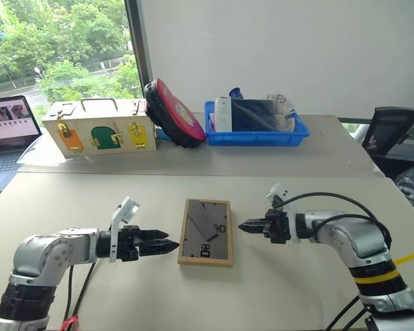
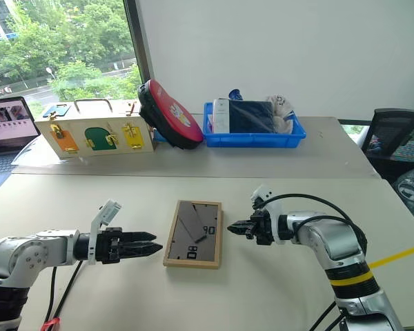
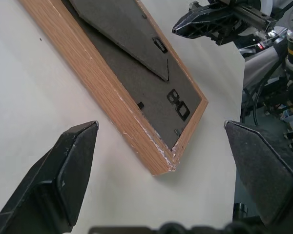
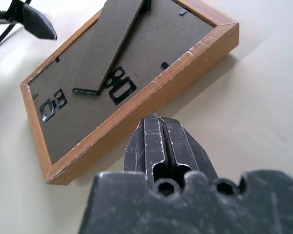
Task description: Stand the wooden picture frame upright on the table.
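Lying flat and face-down on the table (image 1: pixel 90 207), the wooden picture frame (image 1: pixel 205 232) hasn't been stood up yet, so basically everything's left. Its long axis runs away from the robot, stand folded. Beside it, the left gripper (image 1: pixel 171 245) is spread empty; the right gripper (image 1: pixel 243 225) is clenched on nothing.

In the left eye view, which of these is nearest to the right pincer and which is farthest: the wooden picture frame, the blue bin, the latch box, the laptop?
1. Wooden picture frame: lying back-up, just beside the right pincer.
2. Blue bin: at the table's far side.
3. Latch box: far side, toward the left.
4. Laptop: at the left edge.
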Available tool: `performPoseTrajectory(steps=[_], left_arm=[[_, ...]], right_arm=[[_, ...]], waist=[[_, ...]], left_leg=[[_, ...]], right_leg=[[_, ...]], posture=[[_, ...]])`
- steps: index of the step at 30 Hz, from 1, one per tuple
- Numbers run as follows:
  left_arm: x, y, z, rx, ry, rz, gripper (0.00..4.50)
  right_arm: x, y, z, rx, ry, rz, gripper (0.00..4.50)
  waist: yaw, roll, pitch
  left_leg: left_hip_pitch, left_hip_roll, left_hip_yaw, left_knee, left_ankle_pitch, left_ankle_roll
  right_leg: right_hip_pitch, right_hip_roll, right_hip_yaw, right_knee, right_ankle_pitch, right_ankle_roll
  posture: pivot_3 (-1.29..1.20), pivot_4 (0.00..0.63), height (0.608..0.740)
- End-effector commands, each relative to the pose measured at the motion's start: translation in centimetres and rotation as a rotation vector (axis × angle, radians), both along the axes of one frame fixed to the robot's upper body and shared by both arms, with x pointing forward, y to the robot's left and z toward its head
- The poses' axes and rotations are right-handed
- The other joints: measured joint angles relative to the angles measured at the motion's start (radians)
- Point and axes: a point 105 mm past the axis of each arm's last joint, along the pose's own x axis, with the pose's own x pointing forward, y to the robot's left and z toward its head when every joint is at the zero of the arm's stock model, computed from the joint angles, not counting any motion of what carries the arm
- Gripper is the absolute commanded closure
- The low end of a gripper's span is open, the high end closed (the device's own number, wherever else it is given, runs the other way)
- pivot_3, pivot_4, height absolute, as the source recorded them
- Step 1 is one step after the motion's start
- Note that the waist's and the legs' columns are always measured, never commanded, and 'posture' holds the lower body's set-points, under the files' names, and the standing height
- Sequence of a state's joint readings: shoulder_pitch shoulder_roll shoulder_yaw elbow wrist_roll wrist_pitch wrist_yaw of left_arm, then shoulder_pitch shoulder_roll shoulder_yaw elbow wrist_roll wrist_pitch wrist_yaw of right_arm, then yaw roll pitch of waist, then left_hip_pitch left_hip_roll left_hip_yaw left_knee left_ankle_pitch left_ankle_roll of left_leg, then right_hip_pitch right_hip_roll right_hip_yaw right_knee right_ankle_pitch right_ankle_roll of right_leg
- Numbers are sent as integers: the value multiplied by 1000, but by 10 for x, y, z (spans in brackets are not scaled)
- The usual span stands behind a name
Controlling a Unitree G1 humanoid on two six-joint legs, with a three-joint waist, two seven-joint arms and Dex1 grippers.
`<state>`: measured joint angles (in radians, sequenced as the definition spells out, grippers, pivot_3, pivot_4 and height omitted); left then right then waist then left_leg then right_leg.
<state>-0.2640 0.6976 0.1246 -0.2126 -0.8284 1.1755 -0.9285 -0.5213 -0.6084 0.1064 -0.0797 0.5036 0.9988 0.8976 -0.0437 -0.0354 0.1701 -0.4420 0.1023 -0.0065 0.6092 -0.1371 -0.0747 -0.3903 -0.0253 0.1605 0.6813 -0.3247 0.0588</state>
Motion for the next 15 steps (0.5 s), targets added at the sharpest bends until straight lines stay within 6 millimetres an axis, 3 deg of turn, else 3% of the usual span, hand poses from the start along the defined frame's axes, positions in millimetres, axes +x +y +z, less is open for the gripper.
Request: performPoseTrajectory(steps=[1,9,15], left_arm=[[-5,-12,-3,-10,5,-24,23],[-4,-37,-22,-44,47,-22,23],[-8,-48,-25,-94,70,17,23]], right_arm=[[8,8,7,24,-40,12,4500],[14,33,1,36,-45,65,4500],[11,38,-3,33,-49,78,4500]], waist=[[0,0,0],[4,0,0],[12,2,-1]], left_leg=[[0,0,0,0,0,0],[0,0,0,0,0,0],[1,-1,0,2,0,0]], right_leg=[[0,0,0,0,0,0],[1,0,0,0,0,0],[2,-1,0,0,1,1]], posture=[[0,150,719],[0,150,719],[0,150,719]])
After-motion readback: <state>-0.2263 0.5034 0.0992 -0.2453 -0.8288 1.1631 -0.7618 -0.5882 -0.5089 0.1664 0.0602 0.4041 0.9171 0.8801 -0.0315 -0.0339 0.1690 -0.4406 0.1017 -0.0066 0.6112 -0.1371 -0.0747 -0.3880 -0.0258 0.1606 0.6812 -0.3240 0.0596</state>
